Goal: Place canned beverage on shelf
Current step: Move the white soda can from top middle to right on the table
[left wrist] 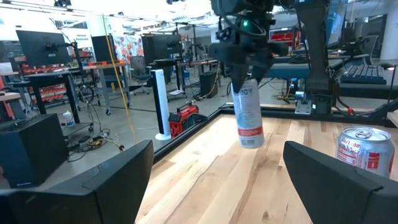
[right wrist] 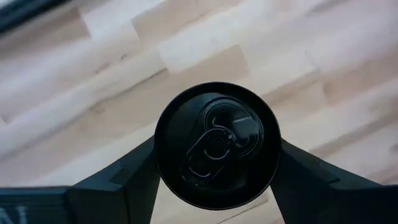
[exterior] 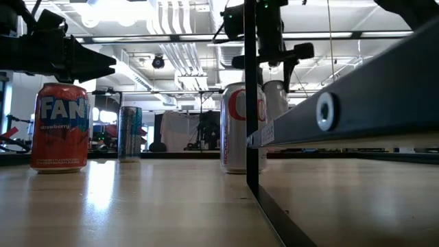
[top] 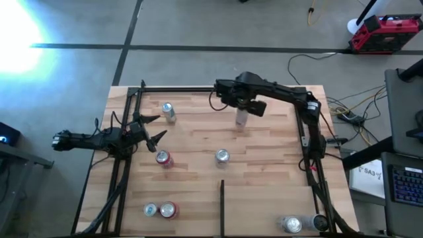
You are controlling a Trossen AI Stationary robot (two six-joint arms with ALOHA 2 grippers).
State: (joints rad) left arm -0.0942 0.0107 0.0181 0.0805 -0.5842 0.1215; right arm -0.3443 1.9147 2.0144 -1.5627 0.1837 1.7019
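Right gripper (right wrist: 214, 163) is opening to let go of a slim white can (left wrist: 247, 115), upright over the far-middle of the shelf (top: 264, 173). Looks lifted just off the wood, tho hard to tell. Left gripper (top: 151, 129) waits at the left edge, fingers spread wide, nothing in them.

High view: set overhead, aimed straight down; whole shelf (top: 264, 172) and both arms covered, far off. Low view: set at board level, aimed across surface into room; cans seen close. Left wrist view: aimed fwd between own fingers (left wrist: 118, 180) toward the slim can (left wrist: 247, 117) under the right hand (left wrist: 245, 59). Right wrist view: aimed straight down, v. close. Same slim can shared by all four views.
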